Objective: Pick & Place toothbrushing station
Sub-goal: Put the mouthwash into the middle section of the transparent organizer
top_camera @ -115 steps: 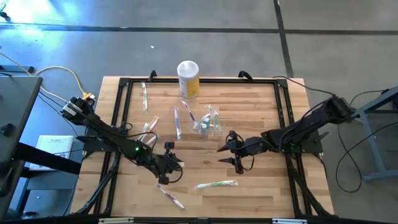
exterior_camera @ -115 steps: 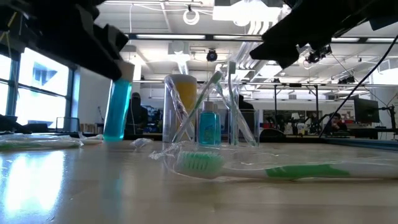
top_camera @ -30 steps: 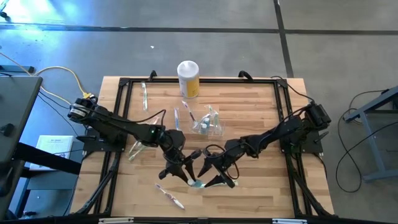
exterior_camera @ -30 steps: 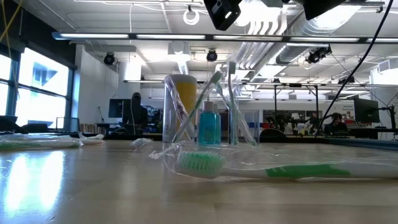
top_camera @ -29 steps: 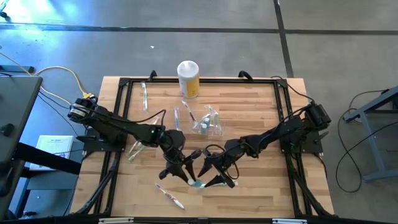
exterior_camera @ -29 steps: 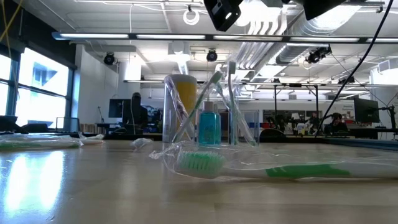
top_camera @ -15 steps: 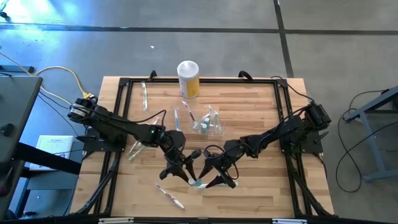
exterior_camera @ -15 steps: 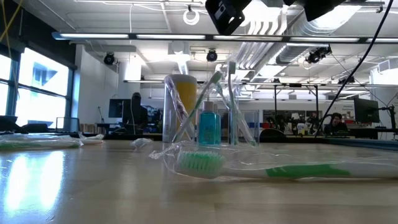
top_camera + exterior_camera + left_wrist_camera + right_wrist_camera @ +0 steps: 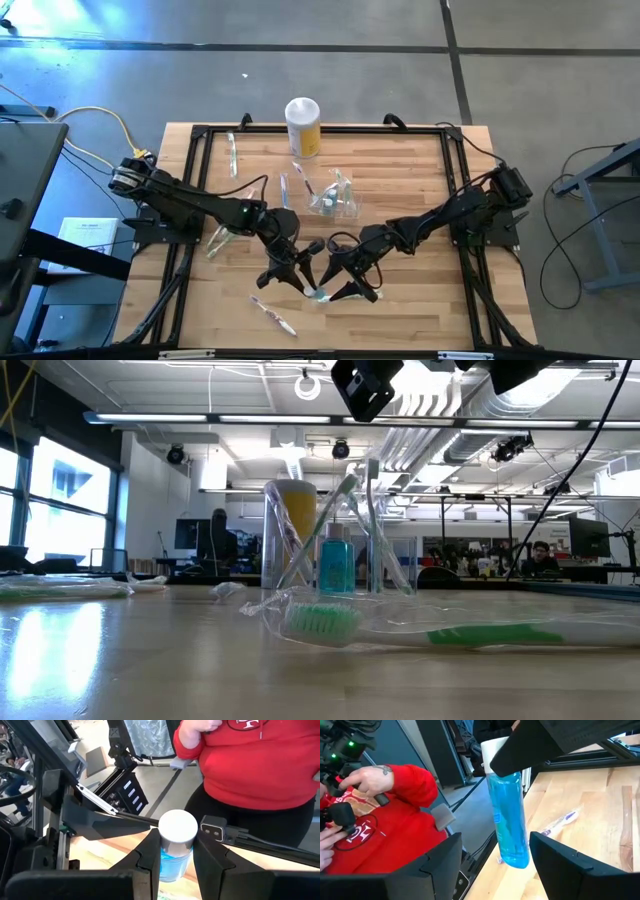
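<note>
My left gripper is shut on a blue see-through bottle with a white cap, held above the table's near middle. My right gripper is open just to its right. Its fingers stand wide on either side of the bottle, short of it, and touch nothing. A green toothbrush in clear wrap lies flat on the table below both grippers. The clear holder stands at mid-table with toothbrushes and a small blue bottle in it. My left gripper pinches the bottle's upper body, just below the white cap, between its two fingers. In the right wrist view the bottle hangs nearly upright below the fingers, cap up, with its bottom end clear of the table.
A yellow canister with a white top stands at the far edge. More wrapped toothbrushes lie at the far left, mid-left and near edge. A black frame runs round the table. A person in a red shirt stands at the table's near side.
My left gripper, with the bottle, has edged a little toward the table's right. The toothbrush and the holder lie as before.
</note>
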Controlling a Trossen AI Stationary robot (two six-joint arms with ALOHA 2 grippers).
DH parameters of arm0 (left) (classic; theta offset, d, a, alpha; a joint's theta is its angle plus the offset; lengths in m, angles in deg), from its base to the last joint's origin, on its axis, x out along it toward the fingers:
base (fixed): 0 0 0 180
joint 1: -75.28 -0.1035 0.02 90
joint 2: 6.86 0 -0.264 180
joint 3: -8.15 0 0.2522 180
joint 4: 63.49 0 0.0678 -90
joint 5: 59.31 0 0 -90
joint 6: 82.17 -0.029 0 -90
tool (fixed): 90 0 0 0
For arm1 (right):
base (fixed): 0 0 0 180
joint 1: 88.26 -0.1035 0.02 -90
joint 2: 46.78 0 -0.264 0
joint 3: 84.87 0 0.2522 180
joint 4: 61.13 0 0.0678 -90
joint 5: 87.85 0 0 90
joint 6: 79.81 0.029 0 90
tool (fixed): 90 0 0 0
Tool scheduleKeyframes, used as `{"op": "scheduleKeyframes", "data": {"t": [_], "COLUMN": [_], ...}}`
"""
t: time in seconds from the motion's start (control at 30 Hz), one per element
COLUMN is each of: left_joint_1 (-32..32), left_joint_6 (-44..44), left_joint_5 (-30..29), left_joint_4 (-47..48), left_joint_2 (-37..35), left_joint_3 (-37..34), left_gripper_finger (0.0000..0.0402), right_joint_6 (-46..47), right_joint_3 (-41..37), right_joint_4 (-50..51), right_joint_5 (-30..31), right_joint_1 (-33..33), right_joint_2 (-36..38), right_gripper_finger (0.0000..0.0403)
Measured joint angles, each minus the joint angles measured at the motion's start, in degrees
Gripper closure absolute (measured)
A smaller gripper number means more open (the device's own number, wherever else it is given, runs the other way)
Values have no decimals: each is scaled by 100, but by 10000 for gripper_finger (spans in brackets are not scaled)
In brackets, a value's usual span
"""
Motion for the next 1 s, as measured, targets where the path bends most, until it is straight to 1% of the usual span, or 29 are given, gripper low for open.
{"op": "scheduleKeyframes", "data": {"t": [0.1,0.27,0.47,0.53,0.63,0.73,0.8,0.83,0.9,1.0], "left_joint_1": [0,2,4,3,-2,-7,-3,-2,-2,8], "left_joint_6": [-78,-533,-793,-805,-810,-810,-808,-808,-799,-790], "left_joint_5": [0,23,31,31,-1,-20,-20,-20,-16,-45], "left_joint_4": [-7,-3,6,15,46,41,42,40,21,106], "left_joint_2": [0,0,2,2,9,9,9,9,9,11], "left_joint_3": [0,0,4,6,6,4,5,4,4,0], "left_gripper_finger": [323,323,323,323,323,323,323,323,323,323], "right_joint_6": [-40,-158,-268,-270,-257,-292,-301,-303,-289,-191], "right_joint_3": [0,0,0,-1,0,-2,4,4,112,295], "right_joint_4": [-2,-3,-44,-52,-91,-176,-659,-816,-958,-786], "right_joint_5": [-98,-159,-412,-303,326,405,416,383,64,-207], "right_joint_1": [0,0,-2,-24,-48,-42,-53,-70,-76,-34], "right_joint_2": [0,0,0,0,0,-16,-161,-231,-453,-649], "right_gripper_finger": [178,178,178,178,178,178,178,178,178,178]}}
